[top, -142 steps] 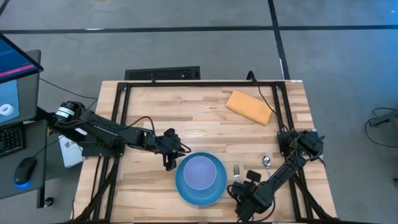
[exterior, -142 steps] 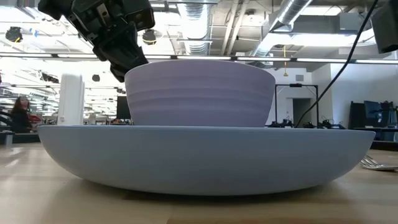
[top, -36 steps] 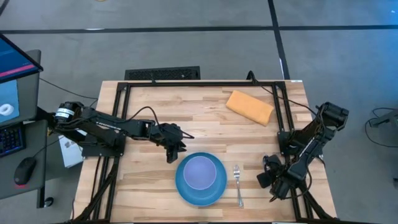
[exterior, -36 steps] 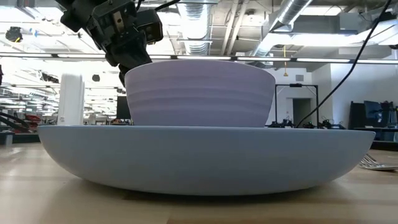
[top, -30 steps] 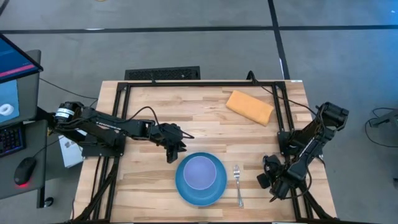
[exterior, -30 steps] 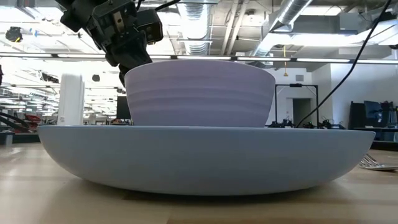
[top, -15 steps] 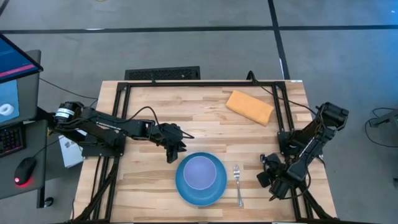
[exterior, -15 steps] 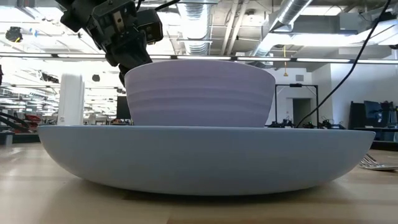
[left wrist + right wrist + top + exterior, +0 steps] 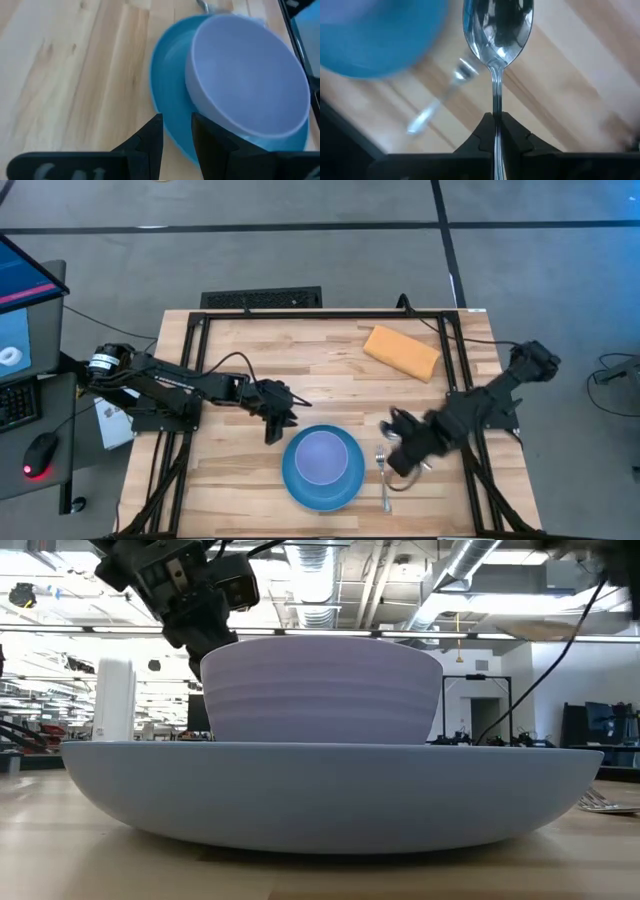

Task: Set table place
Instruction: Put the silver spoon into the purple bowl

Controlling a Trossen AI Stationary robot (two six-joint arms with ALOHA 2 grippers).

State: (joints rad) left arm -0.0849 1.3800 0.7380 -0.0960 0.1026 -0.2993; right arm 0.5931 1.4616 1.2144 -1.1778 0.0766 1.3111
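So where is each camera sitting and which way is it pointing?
High: overhead, straight down on the table; both arms show.
Low: at tabletop height, level across the plate and bowl; left arm above.
Left wrist: past the left claw toward plate and bowl.
Right wrist: past the right claw, shut on a spoon.
All four share the plate.
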